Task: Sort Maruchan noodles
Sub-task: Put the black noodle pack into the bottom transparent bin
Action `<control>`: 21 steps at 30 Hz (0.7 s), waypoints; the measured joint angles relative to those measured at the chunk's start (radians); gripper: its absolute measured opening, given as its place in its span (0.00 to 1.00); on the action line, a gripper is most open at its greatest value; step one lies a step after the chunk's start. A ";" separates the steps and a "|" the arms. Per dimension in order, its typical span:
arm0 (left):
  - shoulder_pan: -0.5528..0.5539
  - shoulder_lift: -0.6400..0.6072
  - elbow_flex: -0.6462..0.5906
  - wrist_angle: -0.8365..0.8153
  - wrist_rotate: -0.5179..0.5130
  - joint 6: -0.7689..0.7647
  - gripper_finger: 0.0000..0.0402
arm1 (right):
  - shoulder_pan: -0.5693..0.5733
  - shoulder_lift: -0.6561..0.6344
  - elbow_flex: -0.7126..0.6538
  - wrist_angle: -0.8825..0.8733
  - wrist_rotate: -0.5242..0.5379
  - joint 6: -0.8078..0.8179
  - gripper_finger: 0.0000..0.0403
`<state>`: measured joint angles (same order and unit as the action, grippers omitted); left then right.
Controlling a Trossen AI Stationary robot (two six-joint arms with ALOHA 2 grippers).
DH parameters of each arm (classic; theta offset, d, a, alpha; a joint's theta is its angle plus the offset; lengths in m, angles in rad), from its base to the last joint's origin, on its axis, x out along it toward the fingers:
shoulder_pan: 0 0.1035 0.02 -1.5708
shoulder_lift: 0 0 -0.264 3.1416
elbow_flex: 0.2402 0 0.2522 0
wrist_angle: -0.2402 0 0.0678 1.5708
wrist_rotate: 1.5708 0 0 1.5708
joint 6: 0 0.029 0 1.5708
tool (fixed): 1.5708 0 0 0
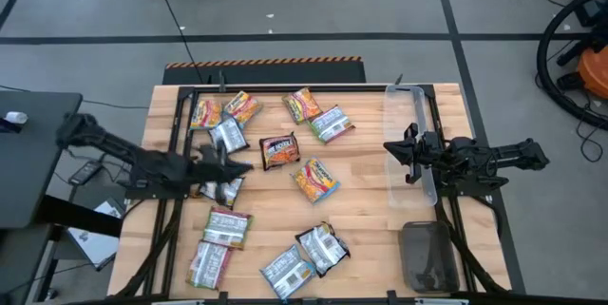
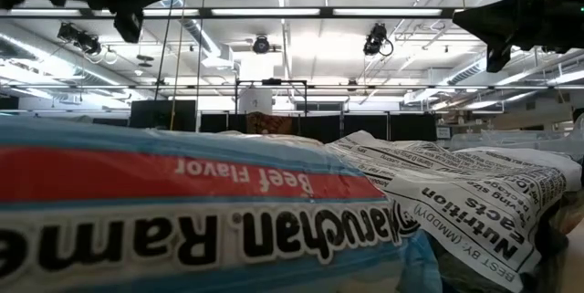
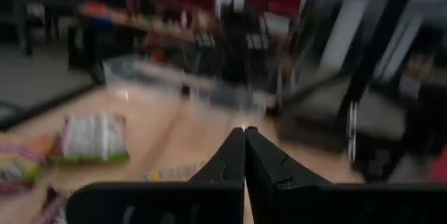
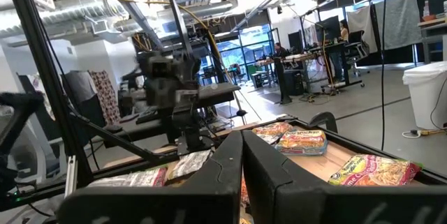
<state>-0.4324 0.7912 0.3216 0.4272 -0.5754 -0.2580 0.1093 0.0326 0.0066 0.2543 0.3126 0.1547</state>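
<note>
Packets (image 1: 275, 196) of Maruchan noodles, about a dozen, loose on the wooden table (image 1: 370, 191); none yet grouped by colour.

Left gripper (image 1: 228, 164): over the table's left half, fingers pressed tip to tip in its own wrist view (image 3: 244, 155), nothing between them. Silver-black packet (image 1: 228, 136) just beyond it toward the far edge; another packet (image 1: 220, 189) partly under the arm on the near side; dark brown-red packet (image 1: 278, 151) a little ahead of the tips, toward the centre, long axis roughly left to right across the table. Orange-yellow packet (image 1: 314, 180) farther ahead.

Right gripper (image 1: 407, 150): at the right side, over a clear tray (image 1: 418, 143), fingers closed together and empty (image 4: 242, 155). Packets lie well apart from it, toward the centre and left.

Judgement: the left arm is much nearer the packets; the brown-red packet straight ahead of its tips looks the readiest pick, and the fingers would need to part first.

Hard to make out: the packet under the left arm is half covered. Left wrist view is smeared. Low view is blocked by a beef-flavour packet (image 2: 192, 215) right at the lens, hiding the table behind. Dark tray (image 1: 427, 256) at the near right; contents unclear.
</note>
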 joint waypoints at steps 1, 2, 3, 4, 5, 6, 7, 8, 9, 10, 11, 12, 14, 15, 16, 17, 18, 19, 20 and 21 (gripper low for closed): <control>-0.039 0.058 0.050 -0.057 -0.040 -0.020 0.01 | 0.000 0.000 0.000 0.000 0.000 0.000 0.04; -0.076 0.112 0.106 -0.127 -0.078 -0.047 0.00 | 0.000 0.000 0.000 0.000 0.000 0.000 0.04; -0.111 0.162 0.159 -0.196 -0.112 -0.080 0.00 | 0.000 0.000 0.000 0.000 0.000 0.000 0.04; -0.147 0.214 0.217 -0.275 -0.140 -0.121 0.00 | 0.000 0.000 0.000 0.000 0.000 0.000 0.04; -0.179 0.264 0.273 -0.354 -0.162 -0.163 0.00 | 0.000 0.000 0.000 0.000 0.000 0.000 0.04; -0.210 0.312 0.329 -0.424 -0.176 -0.208 0.00 | 0.000 0.000 0.000 0.000 0.000 0.000 0.04; -0.237 0.357 0.384 -0.495 -0.186 -0.255 0.00 | 0.000 0.000 0.000 0.000 0.000 0.000 0.04; -0.261 0.397 0.437 -0.569 -0.190 -0.303 0.00 | 0.000 0.000 0.000 0.000 0.000 0.000 0.04; -0.283 0.438 0.489 -0.642 -0.190 -0.360 0.00 | 0.000 0.000 0.000 0.000 0.000 0.000 0.04; -0.303 0.475 0.537 -0.714 -0.183 -0.419 0.00 | 0.000 0.000 0.000 0.000 0.000 0.000 0.04; -0.319 0.512 0.584 -0.792 -0.172 -0.476 0.00 | 0.000 0.000 0.000 0.000 0.000 0.000 0.04; -0.335 0.545 0.627 -0.865 -0.152 -0.538 0.01 | 0.000 0.000 0.000 0.000 0.000 0.000 0.04; -0.359 0.605 0.701 -1.003 -0.090 -0.651 0.01 | 0.000 0.000 0.000 0.000 0.000 0.000 0.04; -0.368 0.630 0.729 -1.070 -0.052 -0.707 0.02 | 0.000 0.000 0.000 0.000 0.000 0.000 0.04; -0.377 0.650 0.751 -1.131 -0.018 -0.763 0.02 | 0.000 0.000 0.000 0.000 0.000 0.000 0.04; -0.382 0.667 0.767 -1.188 0.011 -0.814 0.02 | 0.000 0.000 0.000 0.000 0.000 0.000 0.04; -0.383 0.680 0.780 -1.251 0.032 -0.873 0.03 | 0.000 0.000 0.000 0.000 0.000 0.000 0.04; -0.383 0.690 0.787 -1.312 0.047 -0.939 0.03 | 0.000 0.000 0.000 -0.001 0.000 0.000 0.04; -0.381 0.696 0.788 -1.370 0.056 -1.005 0.04 | 0.000 0.000 0.000 -0.001 0.000 0.000 0.04; -0.375 0.703 0.786 -1.427 0.070 -1.060 0.06 | 0.000 0.000 0.000 0.000 0.000 0.000 0.04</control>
<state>-0.8079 1.4939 1.1078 -1.0000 -0.5050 -1.3176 0.1092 0.0326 0.0066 0.2540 0.3125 0.1548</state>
